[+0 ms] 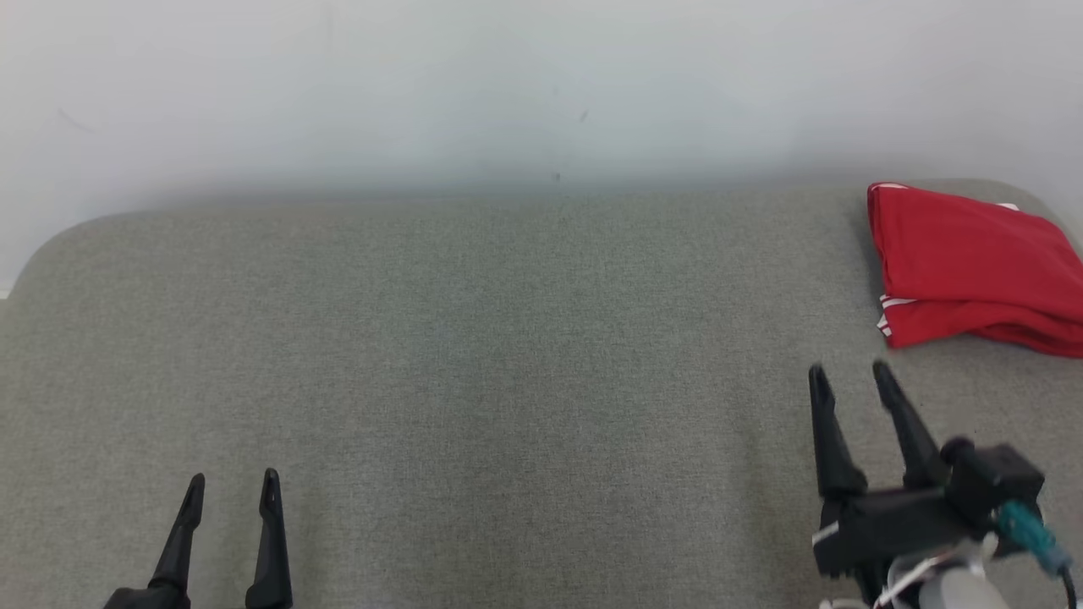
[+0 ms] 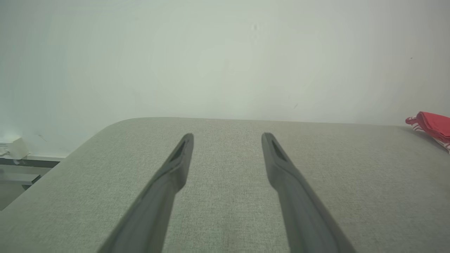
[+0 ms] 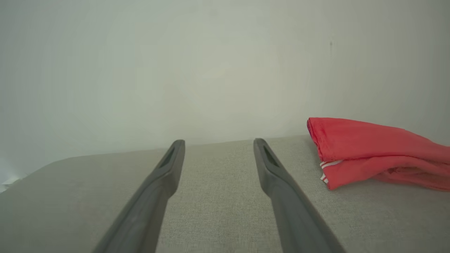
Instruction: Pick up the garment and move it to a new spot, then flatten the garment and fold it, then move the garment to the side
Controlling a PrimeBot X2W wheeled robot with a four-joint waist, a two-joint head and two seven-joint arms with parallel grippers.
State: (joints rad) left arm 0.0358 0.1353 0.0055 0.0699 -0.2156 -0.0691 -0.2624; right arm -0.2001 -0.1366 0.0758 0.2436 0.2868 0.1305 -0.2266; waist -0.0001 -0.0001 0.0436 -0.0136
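Closest up front are the two tools. Left tool (image 1: pixel 233 475) sits at the near left, low over the grey fabric worktop (image 1: pixel 508 381), fingers pointing away toward the wall. Its fingers are spread wide with nothing between them, and its own wrist view shows plain grey cloth through the gap. Right tool (image 1: pixel 848 368) is at the near right, reaching a bit further in than the left one and tilted slightly leftward. It's also spread wide and holding nothing. You can see a teal plug (image 1: pixel 1028 529) on its wrist.

The red garment (image 1: pixel 973 254) is over at the far right corner of the worktop, folded into a compact bundle with a few layers stacked, white stripes peeking out along its left edge. It runs off the right side of the head view, so I can't tell how far it goes. It's near the right tool's fingertips but clearly apart from them, just beyond and to the right. Well apart from the left tool.

Behind it all is a pale blank wall (image 1: pixel 508 85). In the left wrist view a small white box (image 2: pixel 12 147) sits off the worktop's far left corner, against that wall.
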